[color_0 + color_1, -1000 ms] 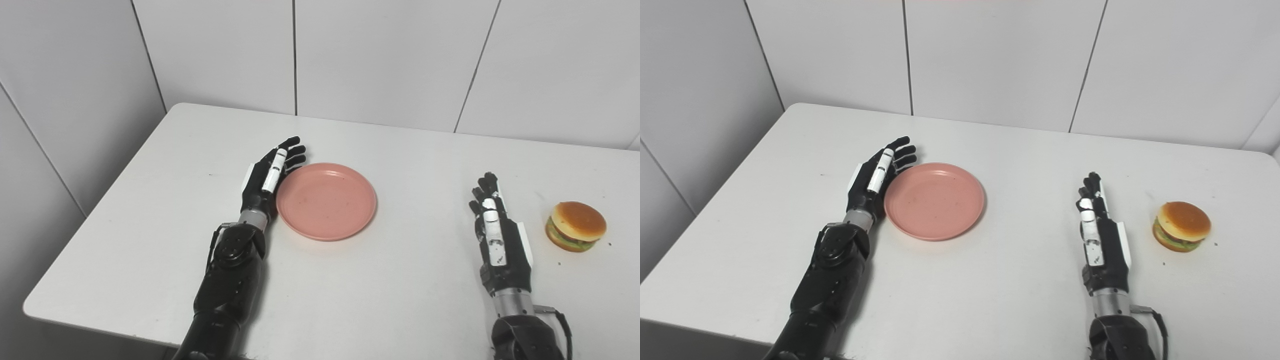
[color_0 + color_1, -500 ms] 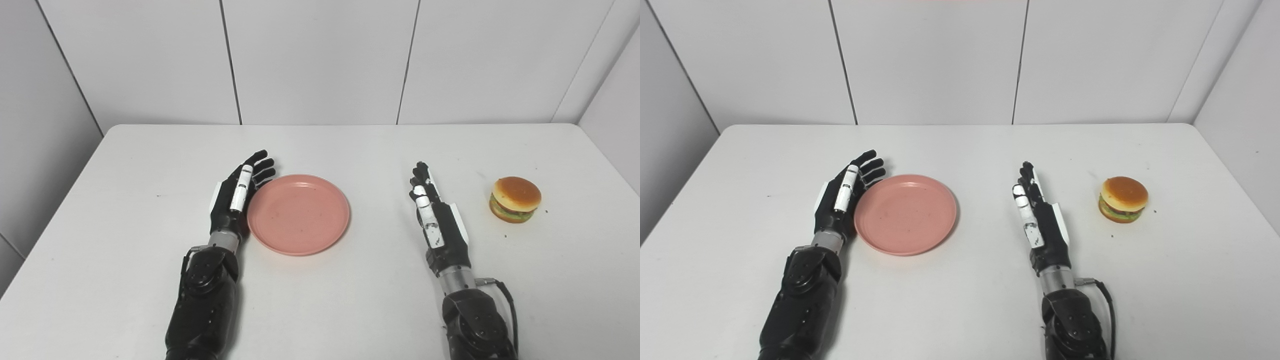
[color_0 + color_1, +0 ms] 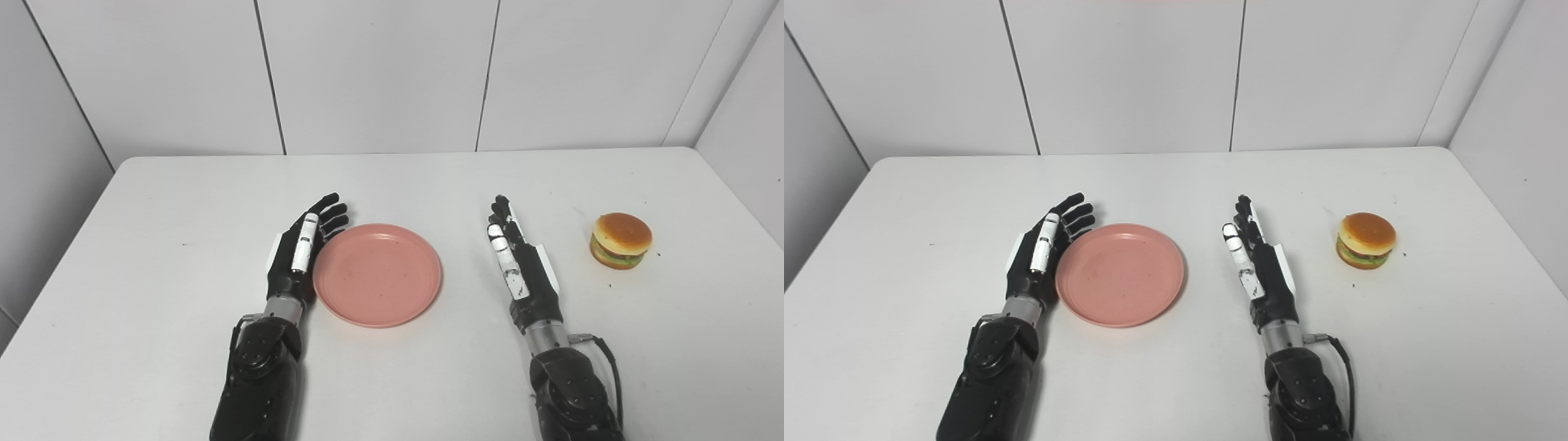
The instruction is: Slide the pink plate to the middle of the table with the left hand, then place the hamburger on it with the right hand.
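The pink plate (image 3: 376, 274) lies flat a little left of the table's middle, with nothing on it. My left hand (image 3: 301, 254) stands on edge against the plate's left rim, open, fingers stretched forward and touching the rim. My right hand (image 3: 518, 263) rests open on the table to the right of the plate, apart from it, palm turned toward the plate. The hamburger (image 3: 620, 240), with a tan bun and green lettuce, sits on the table further right, well clear of the right hand.
The white table (image 3: 153, 245) ends at tiled walls behind and on both sides. Its right edge (image 3: 1507, 214) runs close to the hamburger. A few small specks dot the tabletop near the hamburger.
The camera has swung right, so the whole picture shifted left. The plate and left hand seem to have moved a little to the right together. The right hand and hamburger keep their places.
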Robot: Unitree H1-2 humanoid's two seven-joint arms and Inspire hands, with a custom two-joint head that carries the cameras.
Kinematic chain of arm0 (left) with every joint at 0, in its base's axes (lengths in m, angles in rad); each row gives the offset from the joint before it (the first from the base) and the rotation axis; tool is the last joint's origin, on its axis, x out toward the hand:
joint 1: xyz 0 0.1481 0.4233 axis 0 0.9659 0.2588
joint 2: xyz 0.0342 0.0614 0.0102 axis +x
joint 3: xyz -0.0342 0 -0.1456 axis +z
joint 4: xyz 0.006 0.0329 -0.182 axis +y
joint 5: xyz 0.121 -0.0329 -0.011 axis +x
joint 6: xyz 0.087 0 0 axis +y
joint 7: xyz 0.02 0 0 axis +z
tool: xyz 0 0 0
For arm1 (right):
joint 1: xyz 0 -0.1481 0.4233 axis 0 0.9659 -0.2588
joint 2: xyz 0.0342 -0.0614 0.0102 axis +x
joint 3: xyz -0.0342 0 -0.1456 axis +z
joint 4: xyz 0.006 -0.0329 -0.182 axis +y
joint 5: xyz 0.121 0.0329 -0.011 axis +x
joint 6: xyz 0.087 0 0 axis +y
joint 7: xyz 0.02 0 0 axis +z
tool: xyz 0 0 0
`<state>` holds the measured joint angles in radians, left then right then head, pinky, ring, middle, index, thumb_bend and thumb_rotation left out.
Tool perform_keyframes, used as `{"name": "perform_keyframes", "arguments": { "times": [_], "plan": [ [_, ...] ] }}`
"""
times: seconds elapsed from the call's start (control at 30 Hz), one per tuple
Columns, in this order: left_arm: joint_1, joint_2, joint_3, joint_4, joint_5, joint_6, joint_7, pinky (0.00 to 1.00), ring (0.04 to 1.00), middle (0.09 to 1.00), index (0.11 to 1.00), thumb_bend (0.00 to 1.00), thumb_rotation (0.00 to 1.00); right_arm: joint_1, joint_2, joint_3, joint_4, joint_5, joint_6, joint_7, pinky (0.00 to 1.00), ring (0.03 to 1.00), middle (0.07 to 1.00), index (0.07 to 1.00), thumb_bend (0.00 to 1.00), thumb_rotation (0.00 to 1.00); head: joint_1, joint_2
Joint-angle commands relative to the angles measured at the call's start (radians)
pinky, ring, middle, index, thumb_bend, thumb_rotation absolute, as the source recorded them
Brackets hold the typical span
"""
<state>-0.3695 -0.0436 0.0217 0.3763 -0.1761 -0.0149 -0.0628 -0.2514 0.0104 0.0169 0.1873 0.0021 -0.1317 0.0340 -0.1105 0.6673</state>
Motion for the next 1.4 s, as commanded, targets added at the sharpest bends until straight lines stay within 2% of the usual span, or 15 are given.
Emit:
{"name": "perform_keyframes", "arguments": {
  "times": [0.0, 0.23, 0.43, 0.6, 0.7, 0.8, 0.87, 0.93, 1.0, 1.17, 1.3, 1.37],
  "plan": [
    [0.014, -0.012, -0.014, 0.011, 0.011, 0.008, -0.008, 0.78, 0.808, 0.803, 0.771, 0.18, 0.91, 0.013, 0.003, 0.003, 0.003, -0.002, -0.022, -0.003, 1.00, 0.991, 1.000, 1.000, 0.64, 0.90, 0.001, -0.001],
    [0.015, -0.030, -0.013, 0.029, 0.010, -0.023, -0.008, 0.82, 0.828, 0.819, 0.786, 0.19, 0.90, 0.016, -0.007, -0.002, -0.004, 0.007, -0.016, 0.001, 1.00, 0.994, 1.000, 1.000, 0.64, 0.90, 0.005, -0.007],
    [0.019, -0.050, -0.005, 0.038, 0.032, -0.053, 0.032, 0.85, 0.836, 0.815, 0.787, 0.21, 0.88, 0.016, -0.017, -0.027, -0.052, 0.016, -0.020, -0.014, 1.00, 1.000, 1.000, 1.000, 0.63, 0.87, -0.014, -0.012],
    [0.018, -0.059, 0.008, 0.060, 0.034, -0.086, 0.041, 0.85, 0.842, 0.814, 0.787, 0.22, 0.89, -0.003, -0.041, -0.051, -0.082, -0.018, -0.053, -0.043, 1.00, 0.970, 0.977, 0.987, 0.68, 0.85, -0.031, -0.017],
    [0.017, -0.060, 0.011, 0.065, 0.032, -0.093, 0.044, 0.87, 0.859, 0.830, 0.800, 0.22, 0.90, -0.017, -0.074, -0.060, -0.103, -0.069, -0.053, -0.064, 0.99, 0.948, 0.955, 0.970, 0.66, 0.86, -0.046, -0.019],
    [0.015, -0.059, 0.017, 0.065, 0.021, -0.097, 0.039, 0.87, 0.870, 0.842, 0.810, 0.21, 0.93, -0.030, -0.127, -0.065, -0.145, -0.137, -0.020, -0.079, 0.97, 0.938, 0.941, 0.959, 0.65, 0.85, -0.082, -0.021],
    [0.012, -0.057, 0.022, 0.070, 0.012, -0.100, 0.033, 0.88, 0.878, 0.851, 0.818, 0.20, 0.92, -0.040, -0.158, -0.075, -0.170, -0.152, 0.006, -0.074, 0.88, 0.924, 0.940, 0.953, 0.66, 0.82, -0.096, -0.024],
    [0.011, -0.054, 0.025, 0.074, 0.004, -0.099, 0.023, 0.88, 0.881, 0.855, 0.822, 0.20, 0.92, -0.052, -0.193, -0.079, -0.189, -0.179, 0.028, -0.070, 0.86, 0.920, 0.940, 0.950, 0.67, 0.79, -0.127, -0.030],
    [0.010, -0.050, 0.029, 0.080, -0.003, -0.098, 0.018, 0.90, 0.890, 0.866, 0.837, 0.20, 0.92, -0.066, -0.233, -0.081, -0.213, -0.232, 0.057, -0.072, 0.85, 0.906, 0.933, 0.949, 0.68, 0.82, -0.150, -0.036],
    [0.005, -0.037, 0.039, 0.091, -0.015, -0.092, 0.004, 0.91, 0.879, 0.855, 0.824, 0.19, 0.87, -0.097, -0.300, -0.092, -0.260, -0.271, 0.132, -0.053, 0.87, 0.905, 0.908, 0.923, 0.71, 0.77, -0.212, -0.043],
    [0.010, -0.022, 0.035, 0.074, -0.003, -0.044, -0.001, 0.92, 0.892, 0.866, 0.834, 0.20, 0.94, -0.121, -0.362, -0.095, -0.295, -0.285, 0.215, -0.007, 0.85, 0.899, 0.905, 0.924, 0.71, 0.73, -0.249, -0.048],
    [0.009, -0.017, 0.037, 0.075, 0.000, -0.036, 0.001, 0.91, 0.891, 0.864, 0.831, 0.20, 0.94, -0.132, -0.387, -0.091, -0.309, -0.306, 0.258, 0.013, 0.85, 0.901, 0.902, 0.922, 0.71, 0.73, -0.271, -0.051]
  ]
}}
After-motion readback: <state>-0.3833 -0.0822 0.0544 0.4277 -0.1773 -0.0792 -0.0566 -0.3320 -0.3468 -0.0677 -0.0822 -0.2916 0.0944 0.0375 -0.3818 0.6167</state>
